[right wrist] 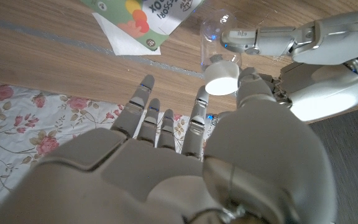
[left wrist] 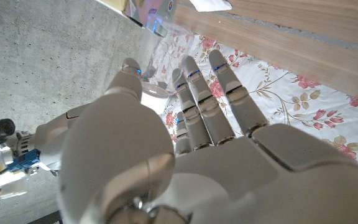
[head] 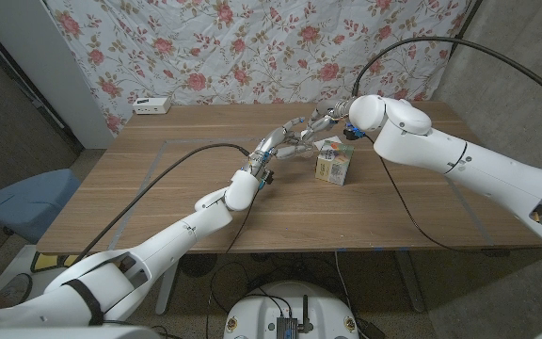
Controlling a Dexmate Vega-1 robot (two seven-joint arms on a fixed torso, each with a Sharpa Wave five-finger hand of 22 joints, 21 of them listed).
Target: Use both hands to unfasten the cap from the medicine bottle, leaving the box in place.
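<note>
In the head view, the two hands meet a little above the middle of the frame. The left hand (head: 278, 143) reaches up from the lower left, and the right hand (head: 328, 117) comes in from the right. Between them the medicine bottle (head: 307, 141) is too small to see clearly. The box (head: 334, 163) stands on the wooden table (head: 158, 198) just below and to the right of the hands, apart from them as far as I can judge.

In the left wrist view, the left hand (left wrist: 185, 149) fills the lower part. Its fingers (left wrist: 194, 93) stretch toward the upper middle, and the thumb curves around something clear and pale at the upper middle of the frame, which I take to be the bottle (left wrist: 160, 56). Whether the fingers really press on it I cannot tell here.

In the right wrist view, the clear bottle (right wrist: 213, 43) is in the upper middle with its white cap (right wrist: 221, 77) turned toward the camera. The thumb of the right hand (right wrist: 185, 162) touches the cap, and one finger lies close beside it. The left hand (right wrist: 303, 68) holds the bottle body from the upper right. The box (right wrist: 148, 18) is at the top edge.

I judge that the unscrewing step is under way, with the cap not yet off. The next move calls for a firm pinch on the cap and a turn, while the left hand keeps the bottle from rotating.
</note>
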